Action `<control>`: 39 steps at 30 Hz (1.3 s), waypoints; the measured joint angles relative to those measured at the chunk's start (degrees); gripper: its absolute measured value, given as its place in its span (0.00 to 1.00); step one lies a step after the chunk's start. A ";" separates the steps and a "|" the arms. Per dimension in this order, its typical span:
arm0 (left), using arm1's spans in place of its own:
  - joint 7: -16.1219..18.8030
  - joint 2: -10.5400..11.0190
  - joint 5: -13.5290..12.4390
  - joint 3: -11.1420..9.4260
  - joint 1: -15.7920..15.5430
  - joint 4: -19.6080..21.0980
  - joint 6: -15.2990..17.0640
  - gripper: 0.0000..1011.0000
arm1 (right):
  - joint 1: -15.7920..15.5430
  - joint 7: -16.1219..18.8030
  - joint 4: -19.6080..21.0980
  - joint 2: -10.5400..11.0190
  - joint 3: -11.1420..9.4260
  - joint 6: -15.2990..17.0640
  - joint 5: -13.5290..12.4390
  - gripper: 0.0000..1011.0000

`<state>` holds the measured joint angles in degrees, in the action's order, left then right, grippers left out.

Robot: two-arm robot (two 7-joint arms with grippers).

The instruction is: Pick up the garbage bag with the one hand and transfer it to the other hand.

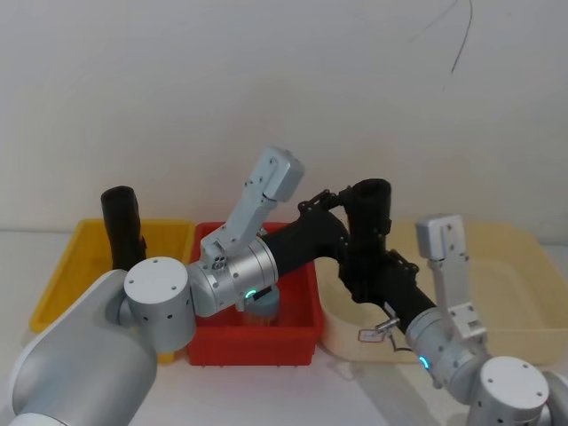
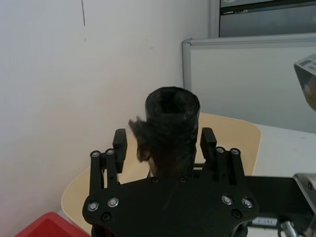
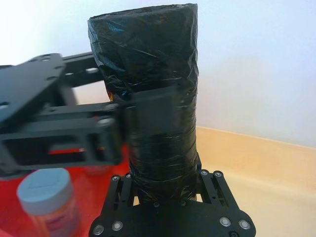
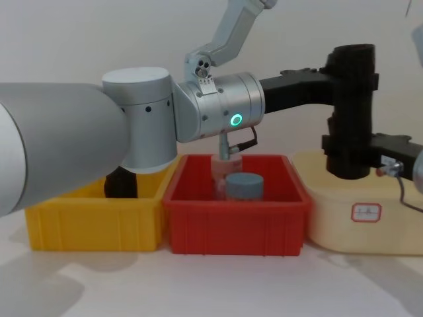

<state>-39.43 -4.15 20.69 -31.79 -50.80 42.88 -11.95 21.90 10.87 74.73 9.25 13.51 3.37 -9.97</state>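
The garbage bag point(image 1: 371, 232), a matte-black roll, stands upright in the air above the cream bin point(image 1: 519, 266). My left gripper point(image 1: 366, 206), on the silver arm with the green ring, reaches in from the left and is open around the roll's upper half. My right gripper point(image 1: 359, 269) comes up from the lower right and is shut on the roll's lower part. The chest view has the garbage bag point(image 4: 351, 113) with the left gripper point(image 4: 352, 76) above the right gripper point(image 4: 347, 150). In the right wrist view the garbage bag point(image 3: 148, 54) rises out of the right gripper point(image 3: 165, 180).
A red bin point(image 4: 234, 214) in the middle holds a clear jar with a blue-grey lid point(image 4: 244, 185). At the left, a yellow bin point(image 4: 92, 214) holds another black roll point(image 1: 120, 226). A white wall runs close behind the bins.
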 joint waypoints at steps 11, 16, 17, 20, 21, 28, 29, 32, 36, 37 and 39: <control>0.00 0.00 0.00 0.00 0.00 0.00 0.00 0.99 | 0.21 -2.17 0.36 1.60 -3.80 2.10 0.21 0.55; 0.00 0.00 0.00 0.00 0.00 0.00 0.00 0.99 | 0.38 -3.69 0.43 2.58 -5.91 3.21 0.44 0.55; 0.00 0.00 0.00 0.00 0.00 0.00 0.00 0.99 | 0.41 -3.86 0.45 2.72 -6.21 3.33 0.47 0.55; 0.00 0.00 0.00 0.00 0.00 0.00 -0.01 0.99 | 0.49 -4.88 0.50 3.32 -7.55 4.10 0.68 0.55; 0.00 0.00 0.00 0.00 0.00 0.00 0.00 0.99 | 0.51 -5.21 0.51 3.46 -7.88 4.28 0.73 0.55; 0.00 0.00 0.00 0.00 0.00 0.00 -0.01 0.99 | 0.58 -8.09 0.89 4.98 -11.08 5.91 1.56 0.73; 0.00 0.00 0.00 0.00 0.00 0.00 -0.01 0.99 | 0.58 -8.54 0.99 5.11 -11.31 6.12 1.76 0.75; 0.00 0.00 0.00 0.00 0.00 0.00 -0.01 0.99 | 0.48 -9.83 1.55 5.63 -12.15 6.56 2.52 0.84; 0.00 0.00 0.00 0.00 0.00 0.00 -0.01 0.99 | 0.27 -10.89 2.58 6.12 -12.73 6.72 3.39 0.92; 0.00 0.00 0.00 0.00 0.02 0.00 -0.01 0.99 | 0.17 -11.23 3.31 6.36 -12.90 6.72 3.76 0.96; 0.02 0.02 0.01 0.00 0.06 0.01 -0.01 0.99 | 0.05 -11.54 4.27 6.64 -12.98 6.66 4.26 0.99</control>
<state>-39.41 -4.13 20.70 -31.78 -50.74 42.89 -11.96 21.95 -0.68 79.00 15.88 0.53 10.03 -5.71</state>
